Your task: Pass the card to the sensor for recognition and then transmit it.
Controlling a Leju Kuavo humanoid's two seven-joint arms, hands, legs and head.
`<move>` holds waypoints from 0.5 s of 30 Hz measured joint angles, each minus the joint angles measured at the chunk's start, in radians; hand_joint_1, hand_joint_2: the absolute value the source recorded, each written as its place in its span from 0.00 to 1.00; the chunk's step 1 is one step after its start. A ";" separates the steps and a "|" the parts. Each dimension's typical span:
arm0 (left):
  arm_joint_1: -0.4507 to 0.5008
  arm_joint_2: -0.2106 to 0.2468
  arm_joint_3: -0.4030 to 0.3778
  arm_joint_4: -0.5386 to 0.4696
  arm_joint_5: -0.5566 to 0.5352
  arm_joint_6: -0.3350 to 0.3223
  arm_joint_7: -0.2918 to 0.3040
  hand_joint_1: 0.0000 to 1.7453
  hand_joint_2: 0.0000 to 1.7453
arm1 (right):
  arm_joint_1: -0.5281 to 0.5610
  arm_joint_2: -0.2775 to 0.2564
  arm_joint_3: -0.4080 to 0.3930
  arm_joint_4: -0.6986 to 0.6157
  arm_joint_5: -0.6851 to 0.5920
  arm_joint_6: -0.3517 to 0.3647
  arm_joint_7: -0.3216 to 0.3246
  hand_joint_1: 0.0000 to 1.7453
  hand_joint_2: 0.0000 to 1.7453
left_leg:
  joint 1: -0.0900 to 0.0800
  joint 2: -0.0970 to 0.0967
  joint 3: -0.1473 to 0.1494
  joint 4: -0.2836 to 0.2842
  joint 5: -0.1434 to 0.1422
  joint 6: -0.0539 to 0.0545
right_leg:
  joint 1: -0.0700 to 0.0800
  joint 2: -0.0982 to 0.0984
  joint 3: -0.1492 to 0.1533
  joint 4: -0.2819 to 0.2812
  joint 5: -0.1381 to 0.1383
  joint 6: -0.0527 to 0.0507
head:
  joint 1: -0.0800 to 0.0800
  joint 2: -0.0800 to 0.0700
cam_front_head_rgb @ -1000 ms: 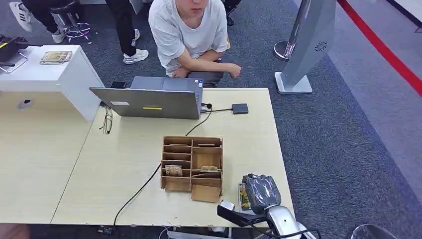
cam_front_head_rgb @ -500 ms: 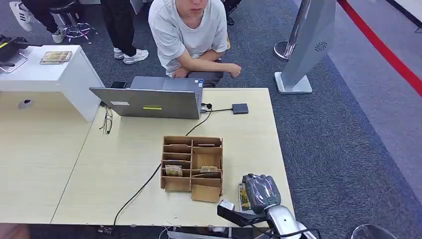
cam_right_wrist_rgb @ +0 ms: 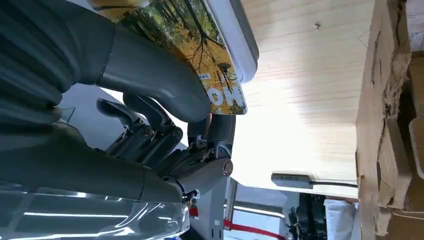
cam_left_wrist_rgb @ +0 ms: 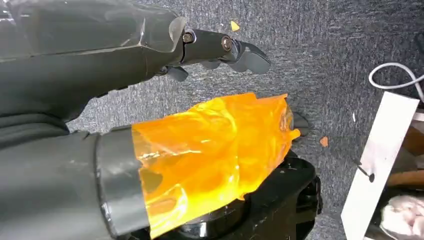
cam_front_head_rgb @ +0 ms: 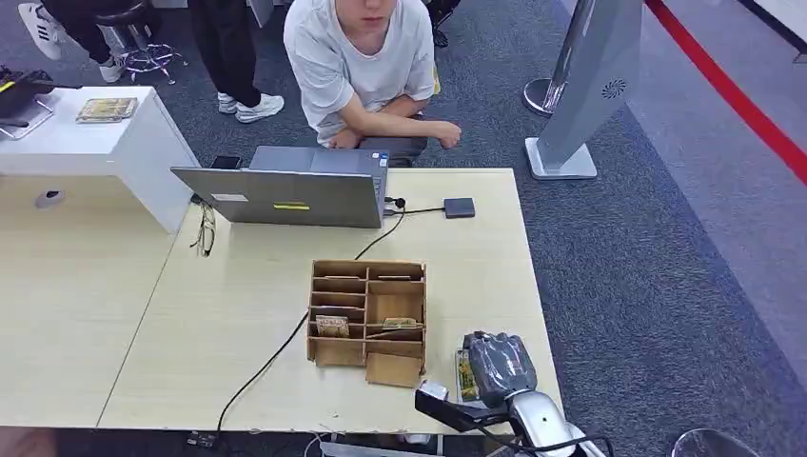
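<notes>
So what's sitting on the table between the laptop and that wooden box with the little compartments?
Only a black cable, running from the laptop across the bare tabletop and past the wooden organizer; the head view shows it.

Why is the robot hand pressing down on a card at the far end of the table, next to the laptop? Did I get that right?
Not quite. The right robot hand is on the card at the near edge of the table, beside the wooden box; the laptop stands at the far end. The head view shows it.
</notes>
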 joint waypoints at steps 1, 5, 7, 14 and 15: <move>0.000 0.000 0.000 0.000 0.000 0.000 0.000 0.00 0.00 | 0.000 0.000 0.000 0.000 0.000 0.000 0.000 1.00 1.00 | 0.000 0.000 0.000 0.000 0.000 0.000 | 0.000 0.000 0.000 0.000 0.000 0.000 | 0.000 0.000; 0.000 0.000 0.000 0.000 0.000 0.000 0.000 0.00 0.00 | 0.000 0.001 -0.002 0.000 0.000 0.000 0.000 1.00 1.00 | 0.000 0.000 0.000 0.000 0.000 0.000 | 0.000 0.000 0.000 0.000 0.000 0.000 | 0.000 0.000; 0.000 0.000 0.000 0.000 0.000 0.000 0.000 0.00 0.00 | 0.000 0.001 -0.002 0.000 0.000 0.000 0.000 1.00 1.00 | 0.000 0.000 0.000 0.000 0.000 0.000 | 0.000 0.000 0.000 0.000 0.000 0.000 | 0.000 0.000; 0.000 0.000 0.000 0.000 0.000 0.000 0.000 0.00 0.00 | 0.000 0.001 -0.003 0.000 0.000 0.000 0.000 1.00 1.00 | 0.000 0.000 0.000 0.000 0.000 0.000 | 0.000 0.000 0.000 0.000 0.000 0.000 | 0.000 0.000; 0.000 0.000 0.000 0.000 0.000 0.000 0.000 0.00 0.00 | 0.000 0.001 -0.003 0.000 0.000 0.000 0.000 1.00 1.00 | 0.000 0.000 0.000 0.000 0.000 0.000 | 0.000 0.000 0.000 0.000 0.000 0.000 | 0.000 0.000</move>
